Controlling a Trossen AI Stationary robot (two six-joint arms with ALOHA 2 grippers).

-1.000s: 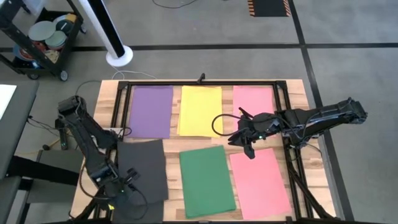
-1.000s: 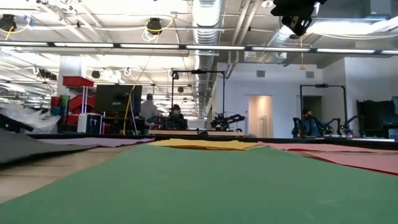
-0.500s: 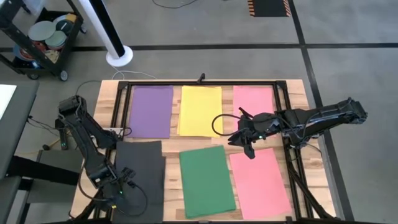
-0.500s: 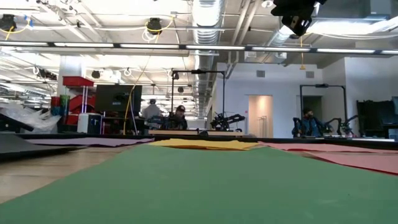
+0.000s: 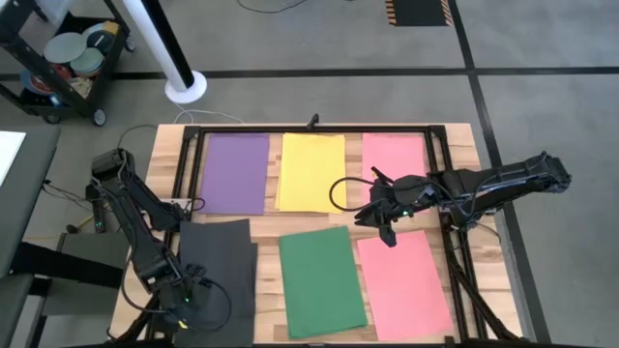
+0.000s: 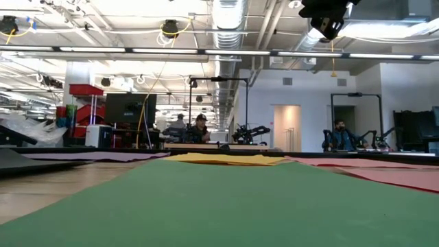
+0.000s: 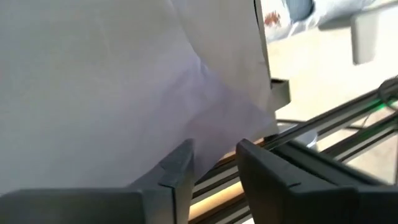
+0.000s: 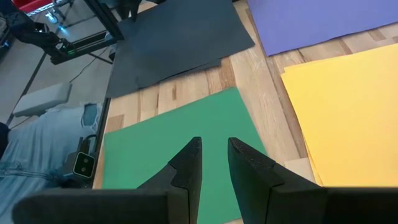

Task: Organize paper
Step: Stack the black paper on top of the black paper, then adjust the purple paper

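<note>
Wood table (image 5: 266,228): black paper (image 5: 219,275) between left jaws (image 5: 184,300).

No readable text, label, brand, number or sign shows in any view.

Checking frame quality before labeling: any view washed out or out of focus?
Left wrist view: the black paper fills the frame and reads washed-out grey-white, soft. Low view: the green paper is blurred up close, and ceiling lights glare. High and right wrist views: evenly lit and sharp.
</note>
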